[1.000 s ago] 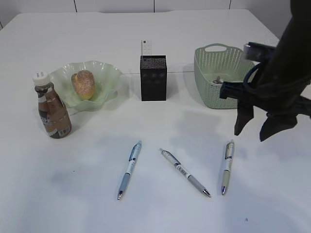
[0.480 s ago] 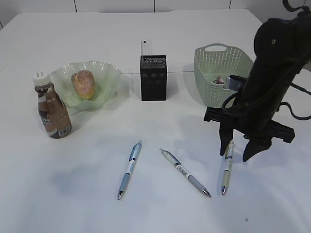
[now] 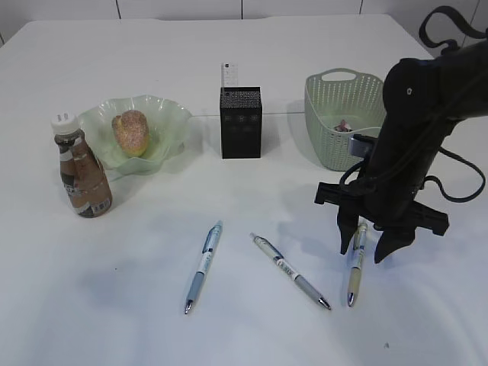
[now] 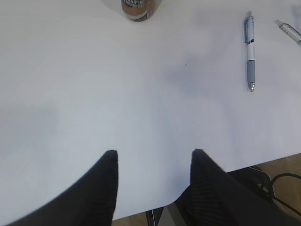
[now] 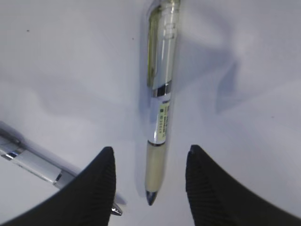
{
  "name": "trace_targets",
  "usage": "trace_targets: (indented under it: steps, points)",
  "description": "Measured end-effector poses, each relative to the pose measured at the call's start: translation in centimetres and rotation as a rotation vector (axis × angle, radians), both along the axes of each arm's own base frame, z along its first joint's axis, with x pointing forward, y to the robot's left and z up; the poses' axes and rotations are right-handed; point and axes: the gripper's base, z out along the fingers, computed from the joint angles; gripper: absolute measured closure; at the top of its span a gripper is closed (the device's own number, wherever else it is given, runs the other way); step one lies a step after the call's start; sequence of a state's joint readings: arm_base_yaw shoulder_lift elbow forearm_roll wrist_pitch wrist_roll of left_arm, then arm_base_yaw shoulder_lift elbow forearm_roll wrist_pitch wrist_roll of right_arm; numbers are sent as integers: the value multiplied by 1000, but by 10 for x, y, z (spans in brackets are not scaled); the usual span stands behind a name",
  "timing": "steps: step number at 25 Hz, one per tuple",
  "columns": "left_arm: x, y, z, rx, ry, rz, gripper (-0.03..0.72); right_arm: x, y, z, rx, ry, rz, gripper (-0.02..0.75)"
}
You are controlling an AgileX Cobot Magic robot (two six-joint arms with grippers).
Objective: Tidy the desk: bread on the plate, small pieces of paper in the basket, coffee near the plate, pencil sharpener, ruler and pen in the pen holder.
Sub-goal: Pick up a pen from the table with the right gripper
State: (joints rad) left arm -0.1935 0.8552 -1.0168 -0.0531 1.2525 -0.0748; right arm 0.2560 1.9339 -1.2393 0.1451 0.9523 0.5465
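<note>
The right arm [image 3: 412,137] hides part of the basket [image 3: 328,114]; its contents are indistinct. The coffee [image 4: 141,7] is cropped in the left wrist view.

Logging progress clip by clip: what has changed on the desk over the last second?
The right pincer has swung in from the right edge and come down over the rightmost pen, jaws open astride it, nothing gripped yet. The other two pens, coffee, bread, plate, pen holder and basket stayed put.

Matte black arm [image 3: 415,130], looping black cables, ribbed tapered fingers [image 5: 101,188].
</note>
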Motion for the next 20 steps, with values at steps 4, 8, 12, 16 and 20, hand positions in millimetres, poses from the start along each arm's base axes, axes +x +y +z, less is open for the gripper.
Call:
trace_targets:
  steps: [4, 8, 12, 16, 20]
  points:
    - [0, 0, 0, 0, 0, 0, 336, 3, 0, -5, -10, -10, 5, 349]
    - [0, 0, 0, 0, 1, 0, 336, 5, 0, -10, -12, -14, 4, 349]
    - [0, 0, 0, 0, 1, 0, 336, 5, 0, -18, -17, 1, 2, 350]
    - [0, 0, 0, 2, 1, 0, 336, 6, 0, -21, -19, 8, 2, 350]
    - [0, 0, 0, 2, 1, 0, 336, 7, 0, -23, -19, 6, 1, 349]
